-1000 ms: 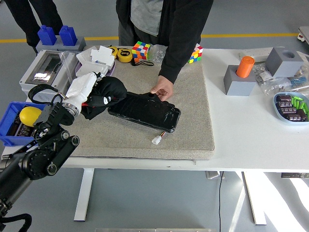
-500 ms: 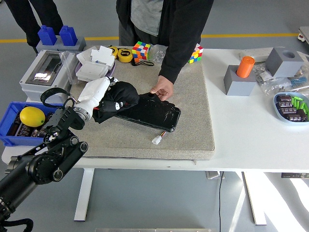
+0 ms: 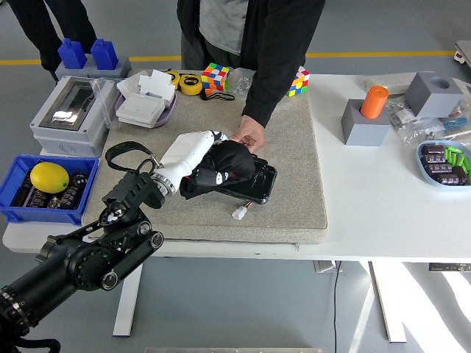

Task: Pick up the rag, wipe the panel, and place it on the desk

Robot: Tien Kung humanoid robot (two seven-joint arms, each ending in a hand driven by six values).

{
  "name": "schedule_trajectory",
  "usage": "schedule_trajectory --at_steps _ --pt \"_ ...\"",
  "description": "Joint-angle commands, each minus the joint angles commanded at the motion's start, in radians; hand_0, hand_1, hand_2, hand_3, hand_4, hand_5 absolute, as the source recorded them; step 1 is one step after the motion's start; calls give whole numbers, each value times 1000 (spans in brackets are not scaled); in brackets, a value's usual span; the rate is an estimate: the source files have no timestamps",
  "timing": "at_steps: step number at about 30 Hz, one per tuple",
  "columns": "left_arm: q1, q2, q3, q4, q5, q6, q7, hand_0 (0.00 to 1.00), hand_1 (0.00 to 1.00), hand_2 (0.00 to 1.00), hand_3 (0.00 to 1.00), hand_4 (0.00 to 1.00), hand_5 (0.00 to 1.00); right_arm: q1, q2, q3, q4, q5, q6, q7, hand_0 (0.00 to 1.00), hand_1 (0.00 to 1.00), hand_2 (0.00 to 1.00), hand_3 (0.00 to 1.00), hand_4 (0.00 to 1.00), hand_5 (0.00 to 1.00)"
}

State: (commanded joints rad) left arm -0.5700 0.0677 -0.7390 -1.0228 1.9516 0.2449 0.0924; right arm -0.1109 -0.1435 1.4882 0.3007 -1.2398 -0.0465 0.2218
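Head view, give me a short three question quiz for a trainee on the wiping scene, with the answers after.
1. True or false: the robot's left hand presses the bunched black cloth rag onto the flat black glossy panel.
2. What holds the panel's far edge?
A. a person's bare hand
B. a metal clamp
C. nothing
3. Fill in: the panel lies on a ____ felt mat.

Key: 1 true; 2 A; 3 grey.
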Motion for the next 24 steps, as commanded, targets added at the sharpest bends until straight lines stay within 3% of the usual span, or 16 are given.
schedule_trajectory --at_steps 15,24 --pt "-13 -28 95 -24 -22 4 -3 246 356 436 556 714 2 3 2 0 0 0 0 0 590 596 523 524 874 345" --pt "-7 -27 67 -21 -10 8 -7 246 355 437 556 715 2 1 3 0 0 0 0 0 590 599 523 524 872 343"
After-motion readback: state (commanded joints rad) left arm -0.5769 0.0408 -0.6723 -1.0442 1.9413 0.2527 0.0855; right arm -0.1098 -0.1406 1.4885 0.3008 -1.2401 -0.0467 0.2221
